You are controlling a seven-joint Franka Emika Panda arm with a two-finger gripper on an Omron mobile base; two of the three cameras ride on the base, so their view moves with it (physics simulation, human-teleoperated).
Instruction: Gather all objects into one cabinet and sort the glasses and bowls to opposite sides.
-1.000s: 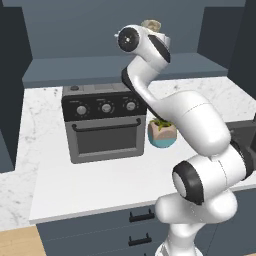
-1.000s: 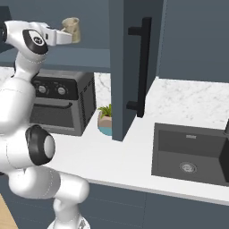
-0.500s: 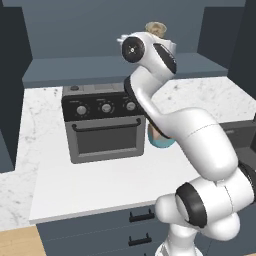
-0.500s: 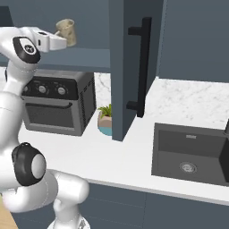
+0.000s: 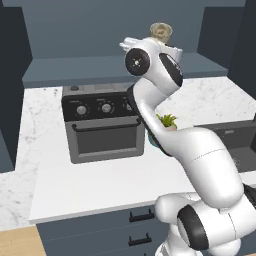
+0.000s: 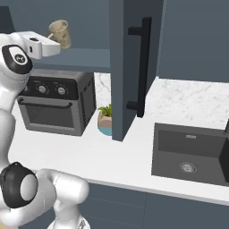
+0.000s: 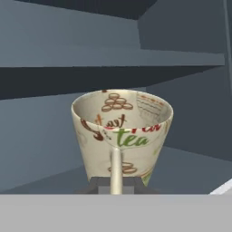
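Here the gripper (image 6: 57, 44) is clamped on a cream speckled cup (image 7: 121, 136), its jaws pinched tight on the cup's loop handle (image 7: 116, 170), which runs down the near side of the cup in the hand view. The cup stands upright with its mouth open upward, printed with brown and green lettering and small brown rings. Taking the dark slate-blue shelf unit (image 5: 120, 67) as the landmark: the cup (image 5: 160, 33) is held up in front of its open bay, above the flat shelf board and toward the board's right half as seen from the left base view, with the back panel behind it. Whether the cup's foot touches the board cannot be told. From the right base view the cup (image 6: 60, 33) sits just left of the unit's tall side panel (image 6: 129, 67), which carries a black bar handle (image 6: 139, 67). Below the shelf board a dark toaster oven (image 5: 105, 127) with round knobs stands on the white marble counter (image 5: 100, 185). A small potted plant (image 6: 106, 118) stands on the counter between the oven and the foot of the side panel, and a black sink (image 6: 190, 154) lies well to the right of that panel.
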